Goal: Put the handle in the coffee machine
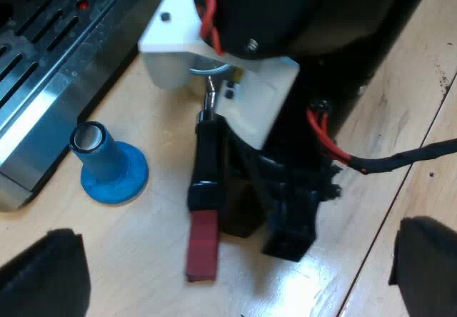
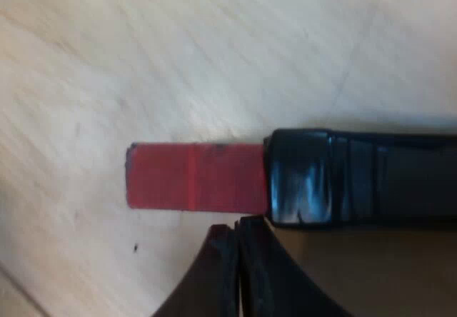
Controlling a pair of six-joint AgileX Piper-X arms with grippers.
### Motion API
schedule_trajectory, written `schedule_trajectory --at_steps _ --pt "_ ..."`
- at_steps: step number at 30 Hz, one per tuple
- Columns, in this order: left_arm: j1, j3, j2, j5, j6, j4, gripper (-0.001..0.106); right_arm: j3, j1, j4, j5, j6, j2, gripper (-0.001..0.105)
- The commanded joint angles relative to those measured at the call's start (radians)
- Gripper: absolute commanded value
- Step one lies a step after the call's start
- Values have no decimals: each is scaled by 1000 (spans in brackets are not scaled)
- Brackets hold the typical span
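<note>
The handle (image 1: pixel 203 188) lay flat on the tabletop (image 1: pixel 143 260) near the blue tamper (image 1: pixel 111 167), by the coffee machine (image 1: pixel 43 67). The left gripper's (image 1: pixel 235 263) fingers (image 1: pixel 43 278) stood wide apart. The right gripper (image 1: pixel 268 210) sat just beside the handle; whether it gripped, I could not tell.

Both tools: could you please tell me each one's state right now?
Left tool: open, holding nothing.
Right tool: cannot be told; at the dark red-ended handle.
</note>
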Motion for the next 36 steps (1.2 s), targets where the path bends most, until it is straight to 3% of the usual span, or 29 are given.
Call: schedule_trajectory --at_steps 1,4,6,7,9,12,23,32,36 --pt "-5 -6 -7 -16 -2 0 88 -30 3 82 36 -21 -9 0" --pt "-5 -6 -7 -16 -2 -2 88 -50 3 187 93 -43 -23 11" --pt "-5 -6 -7 -16 -2 -6 88 -56 3 247 110 -84 -51 34" --pt "-5 -6 -7 -16 -2 -5 88 -56 3 253 110 -90 -60 39" --pt "-5 -6 -7 -16 -2 -7 88 -55 3 285 110 -100 -97 68" --pt "-5 -6 -7 -16 -2 -12 88 -55 3 327 132 -111 -149 84" --pt "-5 -6 -7 -16 -2 -12 88 -55 -8 497 295 -141 -294 85" --pt "-5 -6 -7 -16 -2 -43 88 -55 -116 546 285 -167 -308 85" --pt "-5 -6 0 -20 -2 -115 88 -55 -209 546 268 -240 -308 85"
